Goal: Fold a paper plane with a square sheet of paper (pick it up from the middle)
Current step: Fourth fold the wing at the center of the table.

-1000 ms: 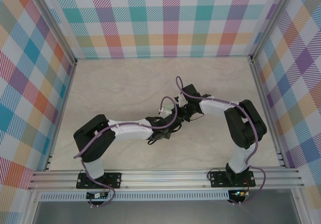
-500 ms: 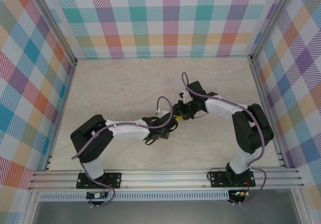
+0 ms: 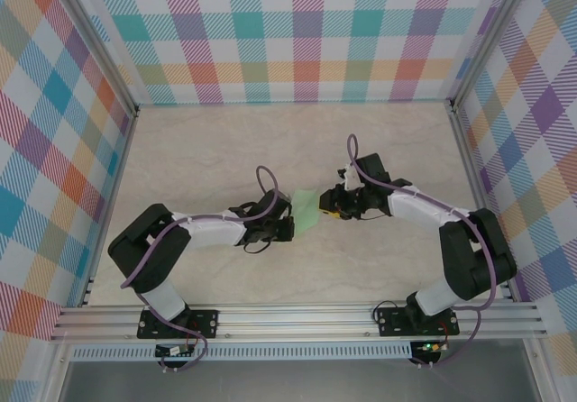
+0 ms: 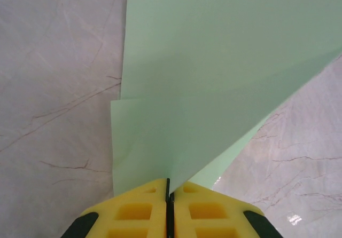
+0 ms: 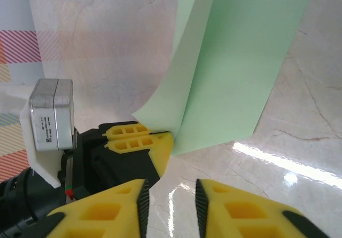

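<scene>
Mid-table, my left claw (image 4: 168, 187) pinches the paper (image 4: 214, 62), which stands as a green screen just ahead of my right claw (image 5: 170, 195) — jaws parted, the paper (image 3: 207, 150) between us. The far half lies open to the plaid walls (image 3: 288, 41) — my left arm (image 3: 212, 229) and right arm (image 3: 419, 205) bar the near side.

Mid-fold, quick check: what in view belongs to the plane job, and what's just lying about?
Part of the job:
green paper, partly folded
left gripper, shut on the paper
right gripper, open, next to the paper

Just there:
table
checked walls
metal rail at the near edge
</scene>
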Controlling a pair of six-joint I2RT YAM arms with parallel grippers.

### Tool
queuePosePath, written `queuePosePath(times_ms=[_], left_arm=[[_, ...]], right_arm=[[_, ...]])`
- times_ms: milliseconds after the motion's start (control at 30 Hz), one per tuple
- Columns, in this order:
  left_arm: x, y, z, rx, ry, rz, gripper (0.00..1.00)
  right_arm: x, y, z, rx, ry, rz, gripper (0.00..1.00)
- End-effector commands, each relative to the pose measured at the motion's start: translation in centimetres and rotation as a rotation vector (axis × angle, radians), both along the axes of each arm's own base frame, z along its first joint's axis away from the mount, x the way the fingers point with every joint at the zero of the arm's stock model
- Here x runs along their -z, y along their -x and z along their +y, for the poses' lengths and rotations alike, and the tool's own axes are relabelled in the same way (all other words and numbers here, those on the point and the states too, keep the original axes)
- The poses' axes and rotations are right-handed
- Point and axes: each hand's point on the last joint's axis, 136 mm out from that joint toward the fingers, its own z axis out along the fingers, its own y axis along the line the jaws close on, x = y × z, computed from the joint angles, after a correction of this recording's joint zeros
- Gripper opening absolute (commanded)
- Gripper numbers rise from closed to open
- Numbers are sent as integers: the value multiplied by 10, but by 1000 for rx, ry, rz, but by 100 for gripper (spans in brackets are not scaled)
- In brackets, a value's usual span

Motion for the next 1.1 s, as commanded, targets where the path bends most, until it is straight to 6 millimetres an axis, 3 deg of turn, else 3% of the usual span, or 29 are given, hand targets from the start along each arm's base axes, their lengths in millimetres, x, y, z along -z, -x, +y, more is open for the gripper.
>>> queuePosePath(times_ms=[0,100,467,633,833,1067], left_arm=[[-14,-3,-10,9,153,28,10],[-13,-5,-7,2,184,48,10],[-10,-6,-6,18,234,102,11],[-11,-7,-6,20,239,106,10],[-12,-7,-6,23,231,102,12],[-9,-6,2,21,183,95,21]], right_arm=[[-3,0,17,-43,-64,-15,25],[2,1,29,-70,-72,-6,20],[11,-2,70,-137,-107,6,17],[11,-12,75,-120,-109,3,17],[26,-22,76,-80,-69,34,16],[36,-26,69,-49,-8,44,15]])
